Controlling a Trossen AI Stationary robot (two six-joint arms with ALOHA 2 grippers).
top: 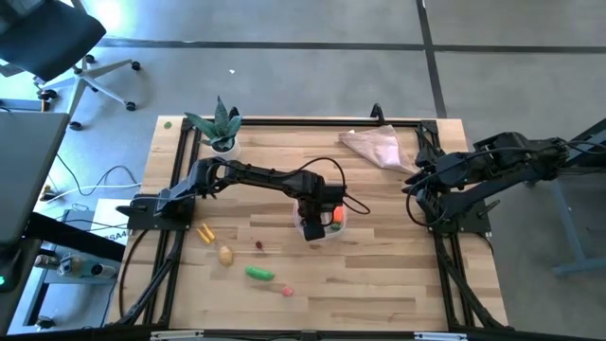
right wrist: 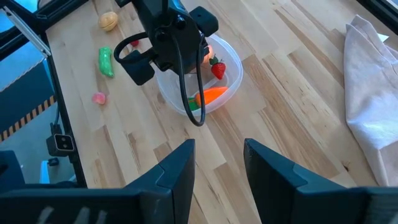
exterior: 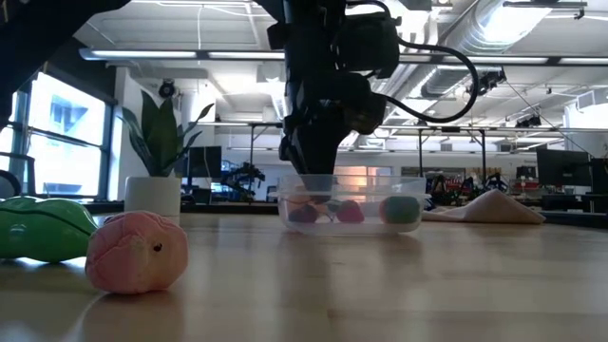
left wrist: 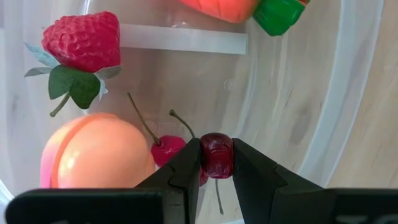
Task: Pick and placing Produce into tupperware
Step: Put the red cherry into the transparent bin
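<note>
1. The tupperware (top: 338,226) sits near the middle of your tabletop (top: 379,275), a round clear tub with your left arm reaching over it from the left side.
2. Inside the tub you can see a strawberry (left wrist: 81,42), a peach-coloured round piece (left wrist: 96,158), a carrot (right wrist: 211,95) with a green top, and a pair of cherries (left wrist: 171,151) on thin stems.
3. Your left tool (left wrist: 214,163) is down inside the tub, its two dark fingers pinching a small dark-red cherry (left wrist: 216,155) between the tips, just above the tub floor.
4. In the low view the left arm drops straight into the tub from above, and the pieces show through the clear wall (exterior: 351,204).
5. Outside the tub, on the left half of the tabletop, lie a yellow piece (top: 204,233), a beige potato (top: 225,254), a small dark-red bit (top: 258,245), a green pod (top: 259,274) and a pink round piece (top: 287,291), all well apart from the tub.
6. Your right tool (right wrist: 219,163) waits at the right edge of the tabletop, fingers spread with nothing between them.
7. A pinkish-beige cloth (top: 374,146) lies near the far right corner, and a leafy plant (top: 221,125) in a white pot stands at the far left.
</note>
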